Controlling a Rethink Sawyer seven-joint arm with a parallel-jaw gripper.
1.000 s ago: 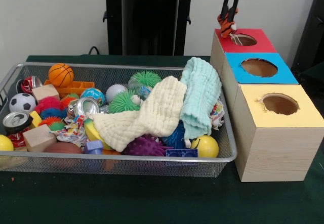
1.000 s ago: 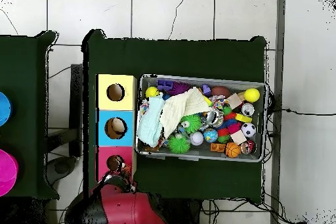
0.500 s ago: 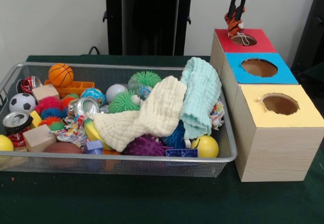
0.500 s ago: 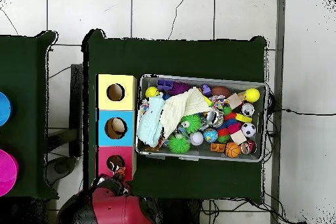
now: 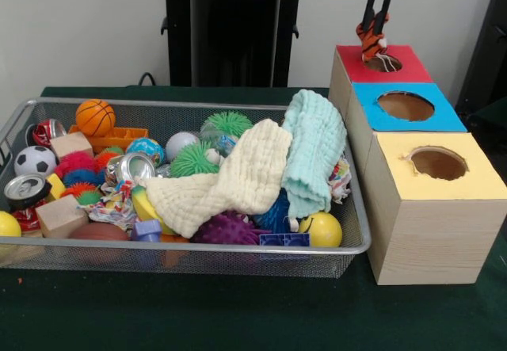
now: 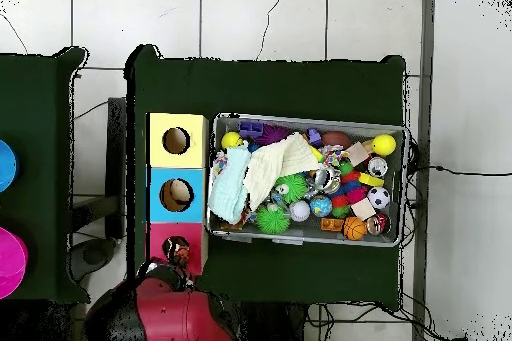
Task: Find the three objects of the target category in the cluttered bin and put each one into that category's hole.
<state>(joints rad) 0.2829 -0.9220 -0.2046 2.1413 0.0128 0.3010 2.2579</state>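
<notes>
Gripper [image 5: 372,32] is pinching an orange-striped toy [image 5: 371,43] – toy is hanging right above the red hole [image 5: 384,62], a string trailing at the rim. Bin [image 5: 238,249] is sitting beside the boxes – cream cloth [image 5: 238,181] and mint cloth [image 5: 314,149] are draping over the clutter.

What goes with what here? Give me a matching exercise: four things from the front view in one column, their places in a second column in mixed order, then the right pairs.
Things:
1. basketball
2. soccer ball
3. orange striped toy
4. yellow box

Places:
A. in the gripper, above the red box's hole
B. nearest the camera in the row of boxes
C. at the bin's far left corner
D. by the bin's left wall, beside a crushed can

Pairs: 1-C, 2-D, 3-A, 4-B
</notes>
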